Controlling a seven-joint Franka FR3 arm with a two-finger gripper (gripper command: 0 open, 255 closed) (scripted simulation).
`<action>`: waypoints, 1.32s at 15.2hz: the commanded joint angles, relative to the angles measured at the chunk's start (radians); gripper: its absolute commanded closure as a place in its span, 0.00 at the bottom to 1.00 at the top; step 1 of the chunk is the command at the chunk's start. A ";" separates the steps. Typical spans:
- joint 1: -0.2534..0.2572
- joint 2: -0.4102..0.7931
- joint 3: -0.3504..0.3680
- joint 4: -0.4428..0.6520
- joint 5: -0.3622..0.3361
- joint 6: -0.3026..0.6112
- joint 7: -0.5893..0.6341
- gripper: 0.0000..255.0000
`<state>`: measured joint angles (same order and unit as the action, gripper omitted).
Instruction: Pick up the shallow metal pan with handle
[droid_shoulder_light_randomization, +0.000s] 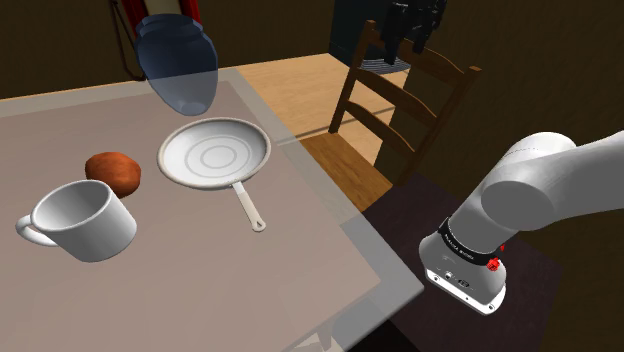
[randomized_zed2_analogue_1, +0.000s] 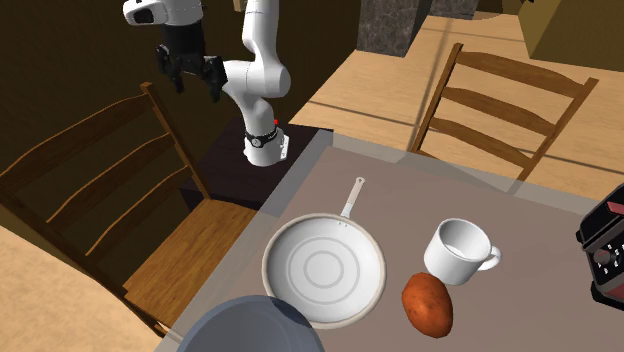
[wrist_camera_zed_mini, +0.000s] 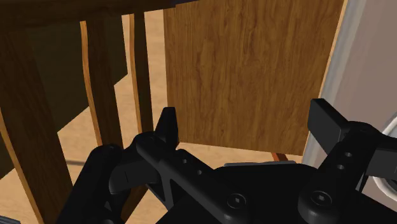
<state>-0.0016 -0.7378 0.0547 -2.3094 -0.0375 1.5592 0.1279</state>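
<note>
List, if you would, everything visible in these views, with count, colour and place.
pan: 1, white-grey, mid-table, handle pointing toward the stand
mug: 1, white, on the table near the potato
potato: 1, reddish-brown, between mug and pan
round vessel: 1, blue-grey, at the table's edge past the pan
appliance: 1, black with red, second exterior view's right edge
table: 1, grey
chairs: 2, brown wood, at two sides of the table
stand: 1, dark, beside the table
arm: 1, white
gripper: 1, black, open, raised over the chair nearest the stand
</note>
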 joint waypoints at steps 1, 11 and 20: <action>0.000 0.000 0.000 0.000 0.000 0.000 0.000 0.00; 0.062 0.104 0.200 -0.056 0.129 0.158 0.246 0.00; 0.091 0.311 0.387 0.000 0.180 0.316 0.472 0.00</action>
<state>0.0868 -0.4558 0.4190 -2.3193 0.1406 1.8548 0.5698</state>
